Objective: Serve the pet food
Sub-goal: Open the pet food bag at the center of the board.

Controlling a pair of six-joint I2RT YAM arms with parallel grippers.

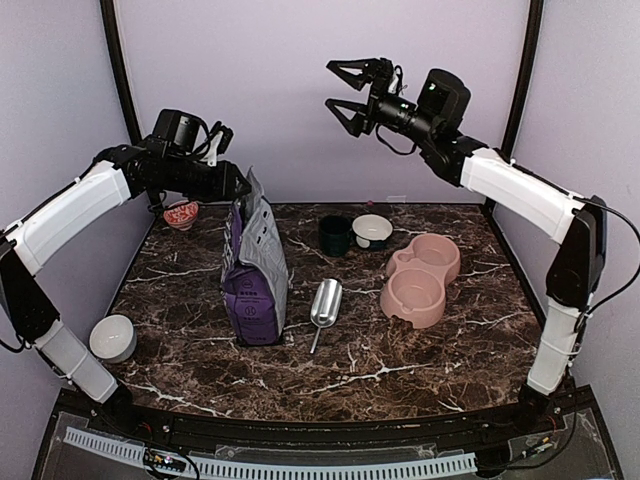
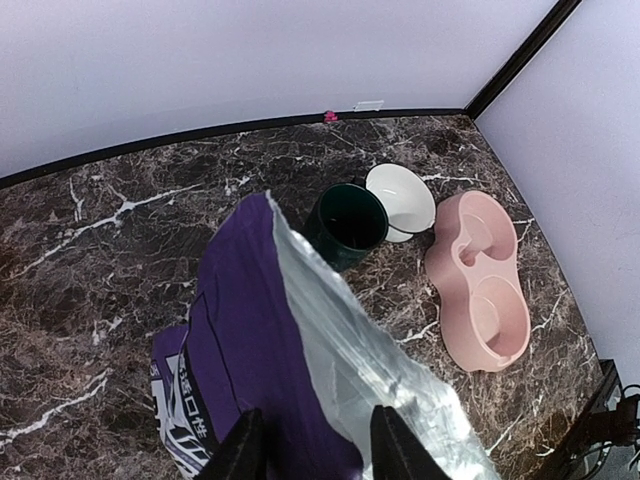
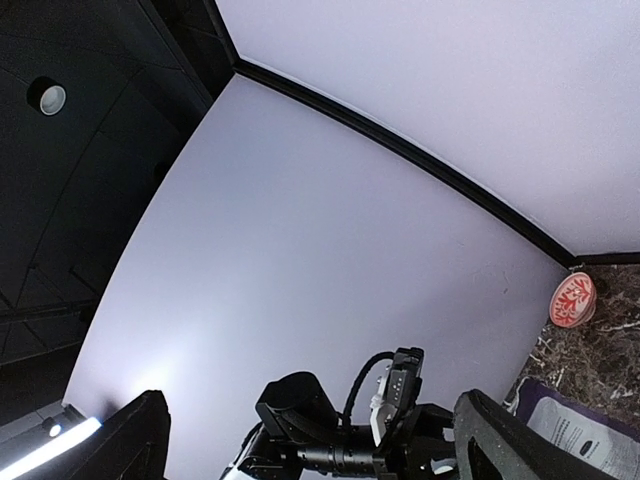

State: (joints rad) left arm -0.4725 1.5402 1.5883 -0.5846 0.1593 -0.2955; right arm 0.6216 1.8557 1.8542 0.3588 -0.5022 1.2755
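- The left hand (image 2: 318, 445) sits right at the top edge of the purple-and-grey bag (image 1: 256, 270). One finger is on the purple outer face and one on the silvery inner side. I cannot tell whether it is pinching that edge or only straddling it.
- The bag stands upright on the surface directly below that hand, with its mouth facing up.
- No pet food is in sight. My guess is that it is all down inside the bag, so the left hand is much the nearer one.
- The right hand (image 1: 345, 88) hangs high in the air with its fingers spread wide and nothing in them, well apart from everything.
- Out beyond the left hand lies the pink double bowl (image 2: 480, 280), with both wells bare.
- Between the bag and that bowl lies a metal scoop (image 1: 325, 303), with nothing in it.
- Just past the bag's top are a dark green cup (image 2: 347, 225) and a white bowl (image 2: 402, 200). I see nothing in the bowl, and the cup's inside is too dark to judge.
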